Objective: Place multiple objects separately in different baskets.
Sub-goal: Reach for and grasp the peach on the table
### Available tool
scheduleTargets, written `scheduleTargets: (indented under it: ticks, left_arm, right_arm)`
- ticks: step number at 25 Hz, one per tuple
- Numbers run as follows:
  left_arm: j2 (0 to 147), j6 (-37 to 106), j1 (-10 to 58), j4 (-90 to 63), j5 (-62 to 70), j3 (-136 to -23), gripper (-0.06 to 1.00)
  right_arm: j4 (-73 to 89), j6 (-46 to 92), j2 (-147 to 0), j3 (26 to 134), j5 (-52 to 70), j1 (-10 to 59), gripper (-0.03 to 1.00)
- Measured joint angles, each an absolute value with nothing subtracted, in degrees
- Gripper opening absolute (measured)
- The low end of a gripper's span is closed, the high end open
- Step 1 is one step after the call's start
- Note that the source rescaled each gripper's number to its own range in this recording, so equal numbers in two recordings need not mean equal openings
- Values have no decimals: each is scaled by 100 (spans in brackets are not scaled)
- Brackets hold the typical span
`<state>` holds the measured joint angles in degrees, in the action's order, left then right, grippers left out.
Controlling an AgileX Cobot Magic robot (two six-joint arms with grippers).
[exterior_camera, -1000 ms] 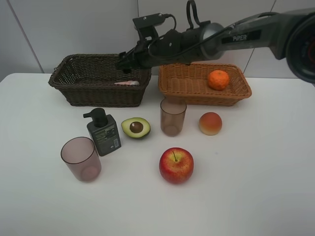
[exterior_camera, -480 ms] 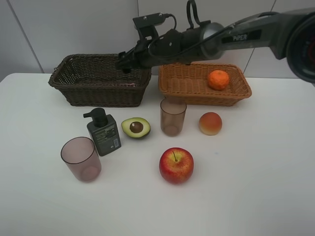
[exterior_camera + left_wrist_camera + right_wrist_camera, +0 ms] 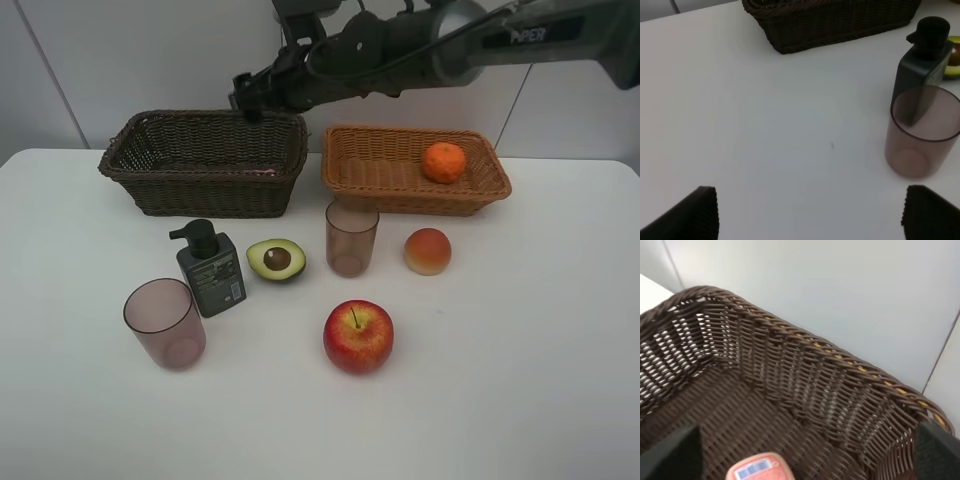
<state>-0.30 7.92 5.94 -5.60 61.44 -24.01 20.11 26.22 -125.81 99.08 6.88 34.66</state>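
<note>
While the right arm (image 3: 400, 45) reaches across the middle, its right jaws hang above the back rim of the dark brown basket (image 3: 210, 190) — spread wide with nothing between them. That arm's wrist view looks into the basket, and the small pink bottle (image 3: 760, 467) is lying on the woven floor, clear of both fingers. Left jaws are spread wide too and empty, over bare tabletop (image 3: 520, 350) near the left-hand mauve cup (image 3: 164, 323). The orange tangerine (image 3: 443, 161) sits in the light orange-tan basket (image 3: 385, 185), toward its right end. Everything else is out on the tabletop. The dark green pump bottle (image 3: 211, 270) stands upright just behind that left cup, with the halved avocado (image 3: 276, 259) cut side up beside the bottle. The second mauve cup (image 3: 351, 238) is upright just in front of the tan basket, with the peach-coloured fruit (image 3: 427, 250) to its right — and the red apple (image 3: 358, 336) is nearest the camera, stem up.
</note>
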Motion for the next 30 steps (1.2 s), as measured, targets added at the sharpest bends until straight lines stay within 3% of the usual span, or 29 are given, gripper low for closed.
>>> scheduleTargets:
  ticks: [24, 30]
  left_arm:
    - [-30, 792, 594, -560, 6144, -2401, 97]
    - [-30, 792, 594, -560, 6144, -2401, 97]
  right_arm:
    - [-979, 1240, -10836, 9908, 5708, 3188, 83]
    - [-1008, 1293, -10496, 9419, 6117, 2968, 83]
